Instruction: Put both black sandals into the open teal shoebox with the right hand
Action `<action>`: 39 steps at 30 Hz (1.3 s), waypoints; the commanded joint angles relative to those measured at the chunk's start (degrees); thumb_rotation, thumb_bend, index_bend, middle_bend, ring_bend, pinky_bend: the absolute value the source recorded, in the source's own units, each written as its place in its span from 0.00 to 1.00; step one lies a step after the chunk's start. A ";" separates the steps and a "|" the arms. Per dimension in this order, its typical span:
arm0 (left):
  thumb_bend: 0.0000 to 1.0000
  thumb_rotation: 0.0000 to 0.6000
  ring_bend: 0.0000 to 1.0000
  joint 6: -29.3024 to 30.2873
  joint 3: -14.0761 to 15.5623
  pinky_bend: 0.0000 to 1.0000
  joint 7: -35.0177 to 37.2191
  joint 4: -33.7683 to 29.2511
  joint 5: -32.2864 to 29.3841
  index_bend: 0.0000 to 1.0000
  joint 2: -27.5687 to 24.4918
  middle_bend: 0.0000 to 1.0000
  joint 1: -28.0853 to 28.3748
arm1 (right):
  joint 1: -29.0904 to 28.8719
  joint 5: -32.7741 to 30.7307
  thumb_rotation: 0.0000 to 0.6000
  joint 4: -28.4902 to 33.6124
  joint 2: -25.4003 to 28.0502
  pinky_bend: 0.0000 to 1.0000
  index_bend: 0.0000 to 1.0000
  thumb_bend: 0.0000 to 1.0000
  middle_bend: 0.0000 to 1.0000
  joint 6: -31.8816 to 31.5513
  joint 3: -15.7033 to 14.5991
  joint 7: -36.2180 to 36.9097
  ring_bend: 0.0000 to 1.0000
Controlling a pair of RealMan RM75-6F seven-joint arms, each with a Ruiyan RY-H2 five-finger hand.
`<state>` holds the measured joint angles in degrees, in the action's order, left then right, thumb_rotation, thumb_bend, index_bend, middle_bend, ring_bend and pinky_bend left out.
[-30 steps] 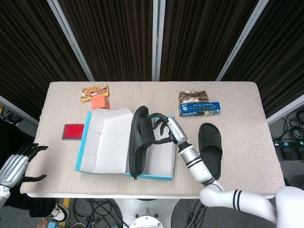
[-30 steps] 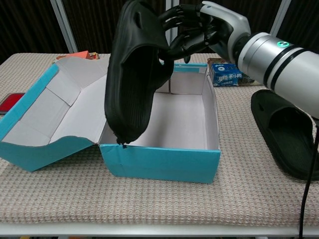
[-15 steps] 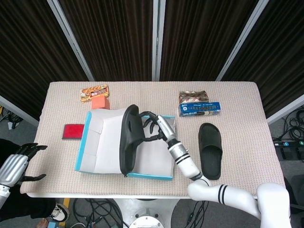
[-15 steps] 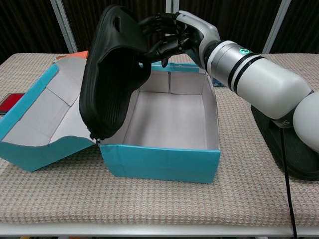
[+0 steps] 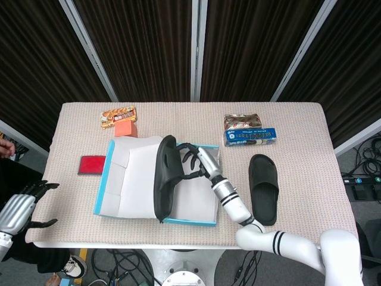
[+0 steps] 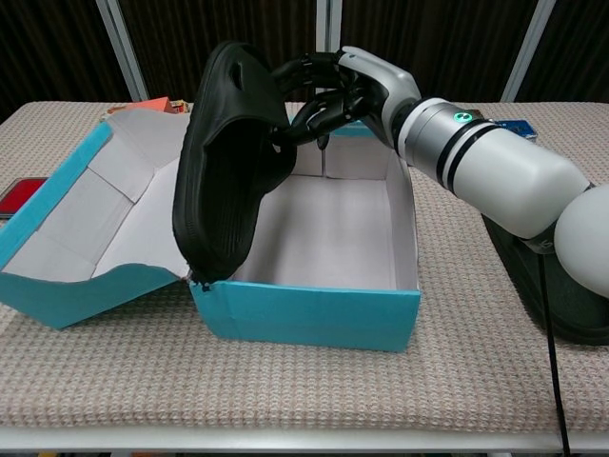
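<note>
**First sandal poised at the box's left corner**

The right hand (image 6: 328, 90) gripped one black sandal (image 6: 231, 167) by its strap end, fingers curled through the upper. The sandal hung nearly on end, its top facing the chest camera and its low tip touching, or just short of touching, the front-left corner of the teal shoebox (image 6: 304, 314). From the head view it stood along the box's left wall, between the open interior and the flapped-out lid (image 5: 128, 179). The second sandal (image 5: 264, 187) lay flat on the table (image 5: 309, 149) to the right of the box, near the arm but untouched. The left hand (image 5: 21, 205) hung off the table's near-left edge, fingers apart and holding nothing.

To my eye the step wanted a tilt rather than a drop. The low tip looked likely to catch on the front wall, so the hand would do well to carry the sandal a little to its right, over the bare floor of the box, and lay it down sole first along one side. That would leave room for the other. Letting go while it stood upright risked it toppling out over the lid.
</note>
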<state>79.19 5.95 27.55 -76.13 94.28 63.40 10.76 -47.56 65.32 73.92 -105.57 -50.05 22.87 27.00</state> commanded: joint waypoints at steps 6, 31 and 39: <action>0.02 1.00 0.11 -0.04 0.07 0.13 -0.04 0.03 0.14 0.19 0.10 0.23 -0.01 | -0.35 -1.27 1.00 -2.32 -0.26 0.65 0.59 0.22 0.52 1.21 -1.28 -4.38 0.46; 0.02 1.00 0.11 -0.83 0.26 0.13 0.95 1.12 0.01 0.19 0.80 0.23 0.14 | -3.84 -7.66 1.00 -6.58 -1.54 0.64 0.58 0.29 0.51 2.37 -3.45 -25.21 0.46; 0.02 1.00 0.11 -0.83 0.25 0.13 1.51 1.58 -0.04 0.19 0.99 0.23 0.12 | -4.75 -4.42 1.00 -8.42 -3.00 0.64 0.58 0.29 0.51 0.51 -4.55 -28.34 0.46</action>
<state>78.37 6.19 29.06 -74.55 94.24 64.38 10.88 -52.01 60.35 65.81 -108.29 -49.16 18.56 -0.70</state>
